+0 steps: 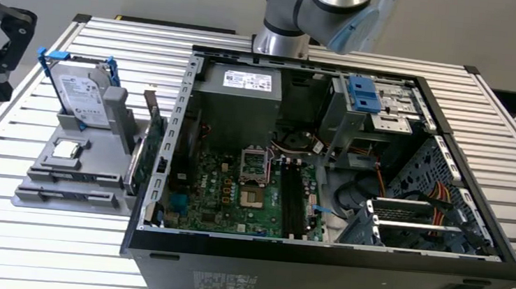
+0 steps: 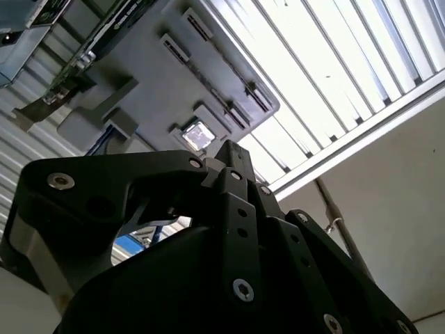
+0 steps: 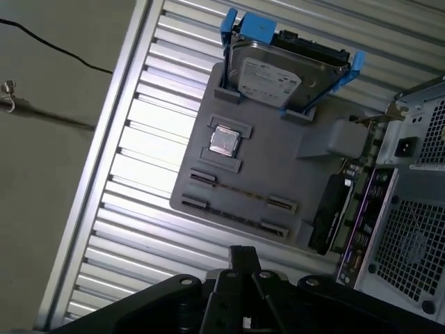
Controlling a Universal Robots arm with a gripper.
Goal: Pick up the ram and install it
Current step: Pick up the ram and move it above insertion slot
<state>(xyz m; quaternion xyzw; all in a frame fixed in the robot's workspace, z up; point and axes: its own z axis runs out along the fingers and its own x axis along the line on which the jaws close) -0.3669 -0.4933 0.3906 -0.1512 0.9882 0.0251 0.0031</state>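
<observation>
The slatted tabletop carries an open case across its middle and the exterior view's right. A grey holder sits just beside the case, toward the tabletop edge on the exterior view's left. Bare slats lie between the holder and that edge, and between the holder and the near edge, so there is open room on those two sides. On the case side a card stands upright, close to the case wall. The ram stands on its long edge in the holder between two end clips. It shows as a thin line, its long axis running from that same tabletop edge toward the case. The hand hangs high near that edge, well apart from the ram, fingertips drawn together and holding nothing. White labels show on the drive and on the box at the case's back, but their print cannot be read.
</observation>
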